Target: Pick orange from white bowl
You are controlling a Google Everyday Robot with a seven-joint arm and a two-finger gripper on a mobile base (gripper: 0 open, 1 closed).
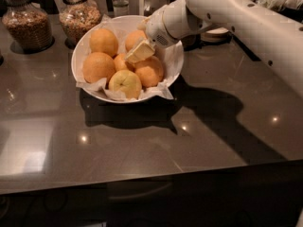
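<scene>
The white bowl [75, 60] lined with crumpled white paper stands on the dark countertop, left of centre. It holds several oranges, among them one at the back left [104, 41], one at the left [98, 66] and one at the right [149, 71], plus a paler yellow fruit [125, 83] at the front. My gripper [138, 51] reaches in from the upper right on the white arm. It hangs inside the bowl, right above the middle oranges, between the back right orange [134, 38] and the right one.
Two glass jars of grains [27, 22] [80, 15] stand behind the bowl at the left. A small bottle [120, 1] is at the back. A white plate [218, 31] lies behind my arm. The counter's front edge [142, 178] runs across the lower part.
</scene>
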